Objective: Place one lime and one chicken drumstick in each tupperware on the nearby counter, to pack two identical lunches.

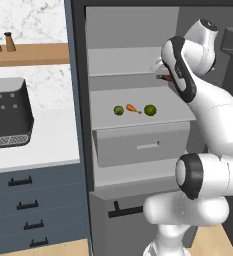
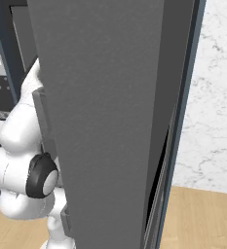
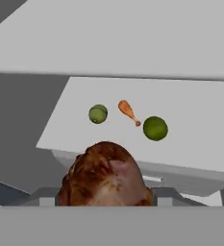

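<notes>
My gripper (image 1: 161, 73) hangs inside the open fridge, above the right end of a grey shelf (image 1: 168, 115), shut on a browned chicken drumstick (image 3: 106, 177). That held drumstick (image 1: 164, 77) peeks out beside the hand. On the shelf lie a lime (image 1: 118, 110), a second chicken drumstick (image 1: 133, 108) and another lime (image 1: 150, 110) in a row. The hand view looks down on them: left lime (image 3: 98, 114), drumstick (image 3: 128, 111), right lime (image 3: 155, 128). The white counter (image 1: 43, 145) lies to the fridge's left. The tupperware is out of view.
A dark coffee machine (image 1: 8, 117) stands on the counter, under a wooden wall shelf (image 1: 33, 54) with two shakers. Below the fridge shelf sits a grey drawer (image 1: 143, 145). The open fridge door (image 2: 105, 121) stands close on the arm's right.
</notes>
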